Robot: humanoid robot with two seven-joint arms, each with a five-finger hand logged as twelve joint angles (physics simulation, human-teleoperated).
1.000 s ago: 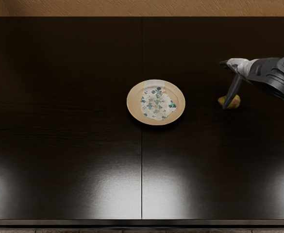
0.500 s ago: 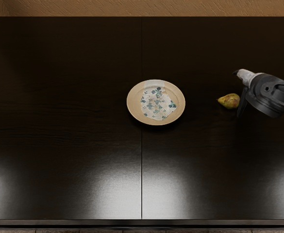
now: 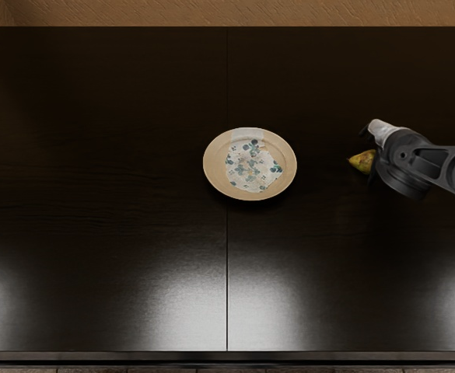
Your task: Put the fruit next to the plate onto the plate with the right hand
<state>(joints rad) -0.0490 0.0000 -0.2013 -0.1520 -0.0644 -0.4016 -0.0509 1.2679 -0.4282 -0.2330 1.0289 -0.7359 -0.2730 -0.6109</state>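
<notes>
Patterned plate [image 3: 250, 163], centre of dark desk [image 3: 134, 233]. Pear [image 3: 360, 161] well right of it, partly covered by right hand [image 3: 386, 140]; its grip cannot be told.

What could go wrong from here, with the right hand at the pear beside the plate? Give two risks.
1. The right hand hides part of the pear, which lies loose on the table; a nudge could roll it away instead of gripping it.
2. Bare table separates pear and plate; a weak hold might drop it short of the rim.
</notes>
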